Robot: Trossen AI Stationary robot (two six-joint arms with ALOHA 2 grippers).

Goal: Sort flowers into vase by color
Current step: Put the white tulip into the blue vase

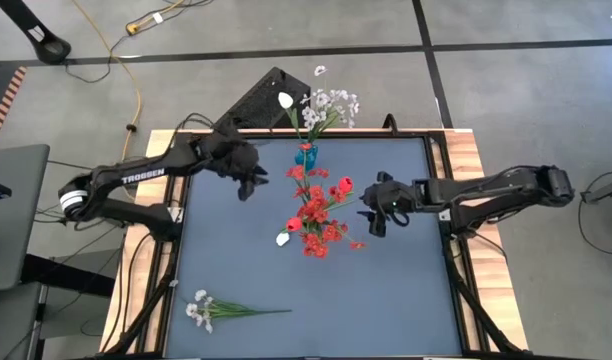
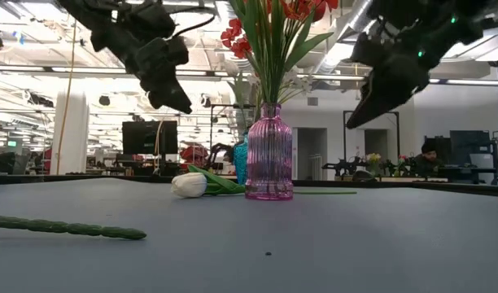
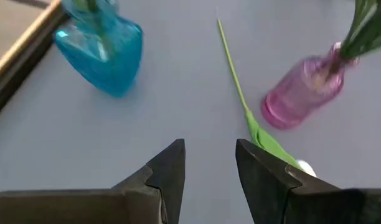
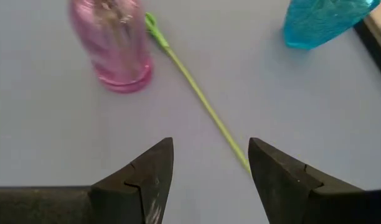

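Note:
A pink glass vase (image 2: 269,155) stands mid-table with red flowers (image 1: 316,215) in it. Behind it, by the far edge, a blue vase (image 1: 306,155) holds white flowers (image 1: 324,103). A white tulip (image 1: 282,239) lies flat beside the pink vase's foot, its stem (image 4: 203,102) running past the base toward my right gripper. A whitish spray (image 1: 201,308) lies near the table's near left corner. My left gripper (image 1: 248,185) hovers open, left of the vases. My right gripper (image 1: 371,215) hovers open, right of the pink vase. Both are above the table.
The blue mat (image 1: 386,300) has bare room across its near right part. Wooden rails (image 1: 466,160) frame the table. A black mesh panel (image 1: 256,100) leans beyond the far edge, and a grey device (image 1: 11,200) sits off the table's left side.

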